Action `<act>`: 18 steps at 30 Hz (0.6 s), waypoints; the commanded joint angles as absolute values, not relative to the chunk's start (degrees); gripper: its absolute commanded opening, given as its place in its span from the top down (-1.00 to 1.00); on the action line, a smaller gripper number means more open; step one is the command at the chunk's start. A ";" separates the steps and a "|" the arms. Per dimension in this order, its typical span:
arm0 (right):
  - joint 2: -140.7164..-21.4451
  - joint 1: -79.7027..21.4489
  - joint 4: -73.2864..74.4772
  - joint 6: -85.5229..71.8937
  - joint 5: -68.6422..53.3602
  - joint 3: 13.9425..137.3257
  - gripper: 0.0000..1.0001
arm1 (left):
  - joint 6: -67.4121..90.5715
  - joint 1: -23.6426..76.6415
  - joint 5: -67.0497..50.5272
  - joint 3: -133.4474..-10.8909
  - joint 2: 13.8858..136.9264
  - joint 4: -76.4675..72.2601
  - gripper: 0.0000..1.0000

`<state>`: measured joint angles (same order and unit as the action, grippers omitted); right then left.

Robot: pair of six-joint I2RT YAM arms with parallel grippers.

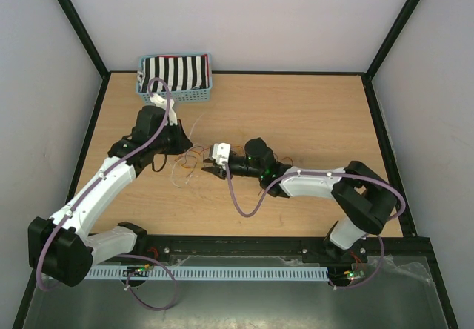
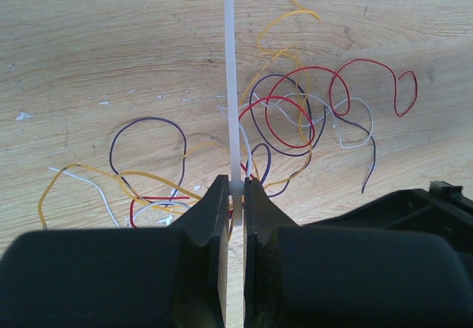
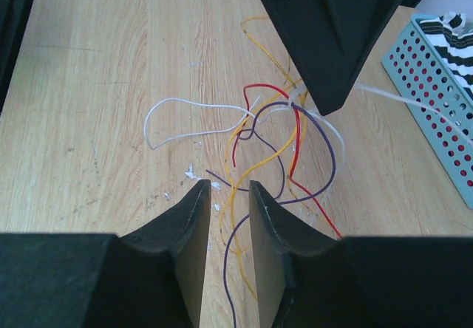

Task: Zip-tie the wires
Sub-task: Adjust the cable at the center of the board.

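Closest in, the right gripper (image 3: 229,188) hangs low over the wooden table (image 3: 96,84). Its jaws are set narrow but not closed: a clear gap shows between them, and a yellow and a purple strand of the wires (image 3: 284,106) run loose through it. Just beyond, the left gripper (image 2: 235,184) is pinched tight on a white zip tie (image 2: 230,84), clamped near one end, with the rest of the strip standing out straight over the tangle. And the tangle is the problem: red, yellow, purple and white strands come together in a bunch at the left gripper's tip, held up at the tie, with their loose ends looping out from there. The risk looks plain. If the right jaws close where they are, they would likely catch only those two strands, leaving the others outside their grip. Pulling on so few could make the springy loops drag, flip or snag on the left gripper. The tie is thin and held by a small bite, so a knock from the right arm, working this near, could twist it out of line or slip it free. Off to the side, the blue perforated basket (image 3: 436,99) with its striped cloth sits close to the tie's far end, though whether they touch cannot be told.
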<state>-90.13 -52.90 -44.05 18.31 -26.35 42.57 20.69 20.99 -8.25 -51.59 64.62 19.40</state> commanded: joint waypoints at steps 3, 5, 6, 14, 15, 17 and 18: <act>-93.43 -53.29 -49.00 14.02 -24.01 43.22 0.14 | 21.29 21.51 -7.65 -53.44 64.51 19.11 1.00; -94.60 -53.32 -49.04 13.44 -23.58 44.01 0.09 | 21.37 21.66 -7.67 -53.44 64.52 19.08 1.00; -95.10 -53.31 -49.10 12.96 -23.33 44.22 0.08 | 21.46 21.75 -7.58 -53.44 64.56 19.00 1.00; -98.55 -53.94 -50.36 11.33 -22.51 45.89 0.05 | 21.78 22.31 -7.45 -53.52 64.74 18.75 1.00; -98.87 -54.03 -50.48 11.14 -22.58 46.12 0.05 | 21.79 22.40 -7.45 -53.53 64.85 18.72 1.00; -99.60 -54.12 -50.85 10.90 -22.50 46.59 0.05 | 21.71 22.49 -7.32 -53.53 64.95 18.68 1.00; -99.99 -54.22 -50.98 10.83 -22.26 46.85 0.05 | 21.82 22.58 -7.22 -53.53 64.95 18.72 1.00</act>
